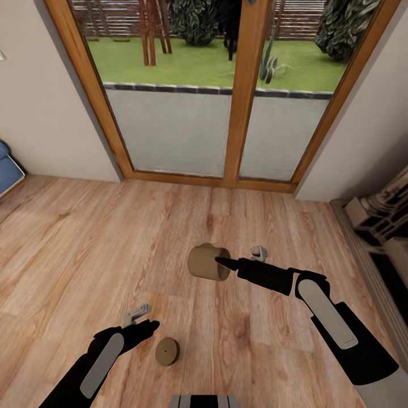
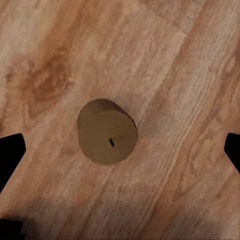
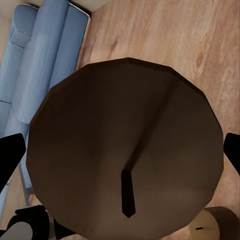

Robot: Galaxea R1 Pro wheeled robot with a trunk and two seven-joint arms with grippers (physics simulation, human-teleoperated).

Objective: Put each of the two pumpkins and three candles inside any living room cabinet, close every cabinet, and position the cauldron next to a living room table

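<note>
Candles first: my right pincer (image 1: 238, 259) pinches one short brownish-grey wax cylinder (image 1: 208, 262) at mid-frame; my left pincer (image 1: 141, 318), spread, hovers beside another candle (image 1: 167, 351) at lower centre.

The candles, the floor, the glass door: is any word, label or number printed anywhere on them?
None can be read. The candle held by the right end effector is plain brown, the candle on the floor too, and the glass door bears no sign.

One candle (image 1: 209, 262) tipped sideways aloft; another (image 1: 167, 351) upright on floor
</note>
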